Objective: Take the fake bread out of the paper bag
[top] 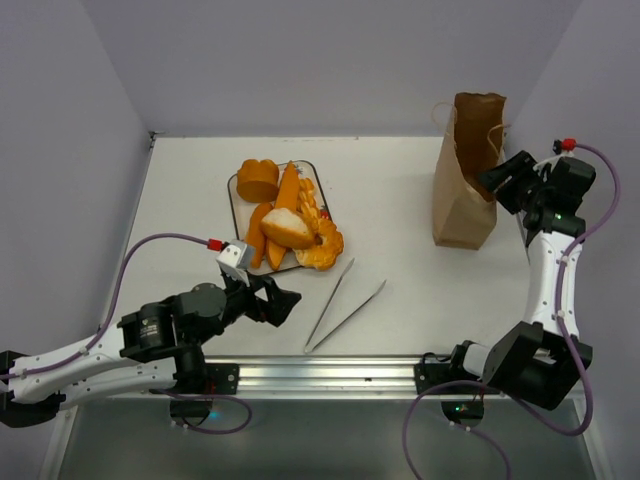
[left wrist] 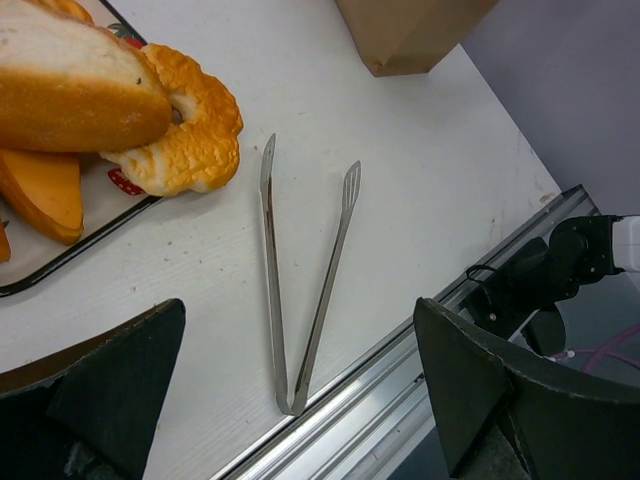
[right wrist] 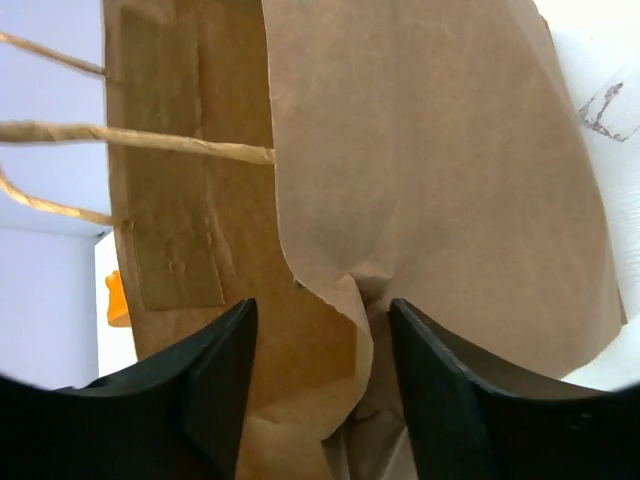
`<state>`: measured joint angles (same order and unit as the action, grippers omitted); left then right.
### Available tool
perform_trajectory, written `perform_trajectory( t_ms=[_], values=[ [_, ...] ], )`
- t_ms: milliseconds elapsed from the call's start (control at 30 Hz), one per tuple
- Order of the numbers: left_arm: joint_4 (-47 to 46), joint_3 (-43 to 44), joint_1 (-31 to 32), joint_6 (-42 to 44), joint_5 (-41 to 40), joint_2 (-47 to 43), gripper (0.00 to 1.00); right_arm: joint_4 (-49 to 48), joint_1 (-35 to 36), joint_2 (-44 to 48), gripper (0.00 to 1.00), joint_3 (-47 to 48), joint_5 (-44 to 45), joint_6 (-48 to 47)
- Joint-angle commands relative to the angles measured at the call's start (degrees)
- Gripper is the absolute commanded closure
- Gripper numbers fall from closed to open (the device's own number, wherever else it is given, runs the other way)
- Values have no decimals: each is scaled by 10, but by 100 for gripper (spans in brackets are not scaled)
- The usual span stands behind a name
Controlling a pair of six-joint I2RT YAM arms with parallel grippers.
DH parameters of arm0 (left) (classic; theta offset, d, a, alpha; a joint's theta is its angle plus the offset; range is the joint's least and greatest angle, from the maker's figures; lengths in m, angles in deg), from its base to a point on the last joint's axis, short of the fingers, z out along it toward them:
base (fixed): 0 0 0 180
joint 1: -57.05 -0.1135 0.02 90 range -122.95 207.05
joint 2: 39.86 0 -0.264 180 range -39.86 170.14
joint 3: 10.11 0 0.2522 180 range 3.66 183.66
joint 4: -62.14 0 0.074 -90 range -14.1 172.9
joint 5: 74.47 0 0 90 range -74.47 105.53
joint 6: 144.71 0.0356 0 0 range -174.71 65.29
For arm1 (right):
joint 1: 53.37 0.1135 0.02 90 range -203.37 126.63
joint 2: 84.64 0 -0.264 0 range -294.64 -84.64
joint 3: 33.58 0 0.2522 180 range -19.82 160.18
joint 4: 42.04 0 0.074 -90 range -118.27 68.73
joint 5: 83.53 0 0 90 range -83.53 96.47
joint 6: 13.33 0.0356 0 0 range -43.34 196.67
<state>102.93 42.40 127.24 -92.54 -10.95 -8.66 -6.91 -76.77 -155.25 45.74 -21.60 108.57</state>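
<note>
Your plain brown kraft paper bag [top: 465, 180], glossy orange-golden plastic breads [top: 285, 215], one white-faced, white tray with red strawberry print [left wrist: 105, 205], silver metal tongs [top: 340, 305], your white counter [top: 400, 200].

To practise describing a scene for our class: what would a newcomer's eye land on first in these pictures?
First, the heap of glossy orange fake bread on the tray, left of middle on the table. Then the brown paper bag standing upright at the far right, the right gripper open at its side. Silver tongs lie spread near the front edge.
</note>
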Motion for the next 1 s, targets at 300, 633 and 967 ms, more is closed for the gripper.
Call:
perform_trajectory(
  t_ms=[300,633,967],
  values=[
    [10,15,2,-5,-27,-6,0,9,-5,58,8,28,45,-126],
    [22,33,2,2,-38,-10,0,32,-5,148,1,31,92,-235],
    [39,42,2,0,-47,-20,0,119,-6,226,1,56,218,-314]
  ],
)
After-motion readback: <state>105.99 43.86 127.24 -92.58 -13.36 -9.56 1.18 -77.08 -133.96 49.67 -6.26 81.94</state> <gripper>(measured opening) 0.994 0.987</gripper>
